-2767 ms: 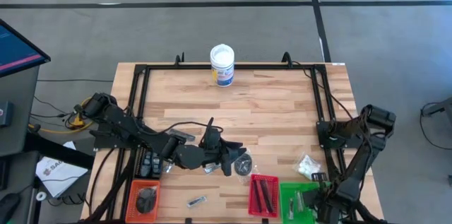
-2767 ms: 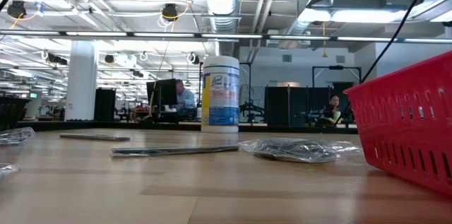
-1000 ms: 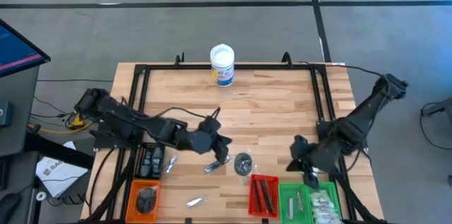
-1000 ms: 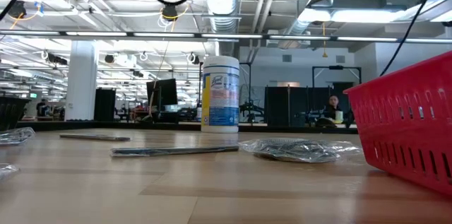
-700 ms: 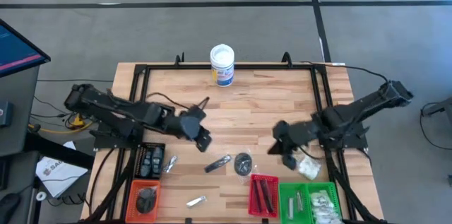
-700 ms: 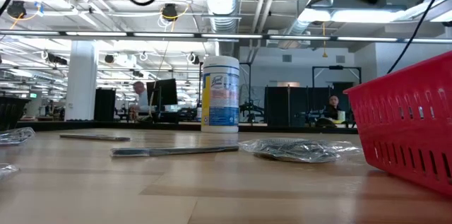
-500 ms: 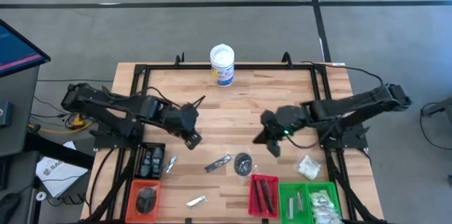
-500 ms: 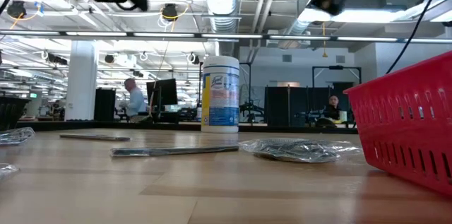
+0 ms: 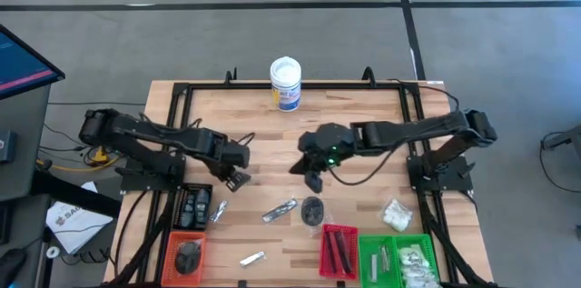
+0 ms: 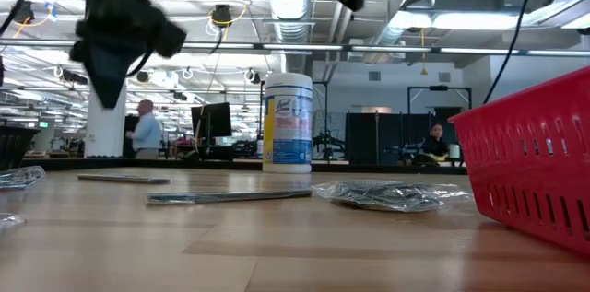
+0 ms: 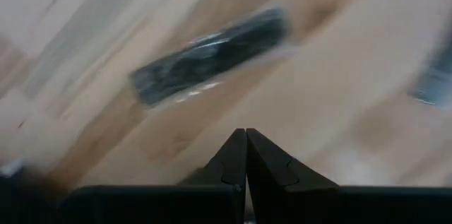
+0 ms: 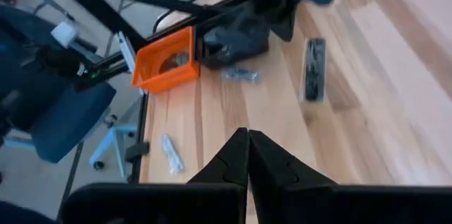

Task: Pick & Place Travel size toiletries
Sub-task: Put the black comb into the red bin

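Observation:
Several toiletries lie near the table's front. A dark stick in a clear packet (image 9: 280, 209) (image 11: 212, 54) and a dark disc in a packet (image 9: 312, 209) lie mid-table. A small silvery sachet (image 9: 218, 211), a silvery tube (image 9: 251, 257) and a clear packet with white contents (image 9: 394, 213) lie apart from them. My left gripper (image 9: 238, 179) hangs shut, pointing down, left of the stick packet. My right gripper (image 9: 313, 182) is shut, above and just beyond the disc. Neither holds anything.
A white tub with a blue label (image 9: 285, 84) stands at the far edge. Orange (image 9: 186, 252), red (image 9: 339, 252) and green (image 9: 399, 259) trays line the near edge, each with items inside. A black flat object (image 9: 191, 204) lies at the left rail.
My left gripper has gone from mid-table toward the left edge, sunk and tipped to point straight down. My right gripper has swung from near the green tray toward the table's middle, away from the near edge. The left has closed; the right has stayed shut.

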You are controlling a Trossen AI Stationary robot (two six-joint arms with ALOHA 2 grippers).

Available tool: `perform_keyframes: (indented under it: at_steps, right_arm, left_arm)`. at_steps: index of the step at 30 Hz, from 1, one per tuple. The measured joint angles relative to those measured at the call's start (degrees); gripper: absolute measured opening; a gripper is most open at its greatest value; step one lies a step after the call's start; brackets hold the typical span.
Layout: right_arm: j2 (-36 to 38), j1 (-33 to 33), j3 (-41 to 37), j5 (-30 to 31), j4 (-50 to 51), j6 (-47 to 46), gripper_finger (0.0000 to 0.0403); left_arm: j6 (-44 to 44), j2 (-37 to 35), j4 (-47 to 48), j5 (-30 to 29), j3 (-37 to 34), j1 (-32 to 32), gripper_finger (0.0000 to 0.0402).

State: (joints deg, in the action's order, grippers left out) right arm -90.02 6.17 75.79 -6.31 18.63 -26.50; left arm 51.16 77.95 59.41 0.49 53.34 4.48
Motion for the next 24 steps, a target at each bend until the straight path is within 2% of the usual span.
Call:
perform_keyframes:
  at_steps: [5, 11, 15, 20, 24]
  right_arm:
    - [-2.91, 0.03, 4.83, 2.19, 0.41, 0.18, 0.0]
    - [-2.97, -0.02, 5.16, 3.75, 2.61, 0.84, 0.0]
    - [-2.97, 0.25, 5.08, 7.23, 5.91, 1.51, 0.0]
    - [-0.13, 2.05, 0.33, 9.9, 5.35, 0.7, 0.0]
    - [4.4, 3.49, -6.64, 13.53, 3.46, -3.06, 0.0]
  left_arm:
    - [1.75, 0.0, -3.77, 1.64, -6.34, -3.26, 0.0]
    - [2.65, 0.0, -10.42, 1.86, -11.17, -5.58, 0.0]
    - [3.83, 0.25, -13.91, 2.6, -14.28, -7.39, 0.0]
    - [4.43, 0.24, -16.93, 2.53, -16.28, -8.37, 0.0]
    - [4.43, 1.35, -20.34, 2.58, -17.41, -8.45, 0.0]
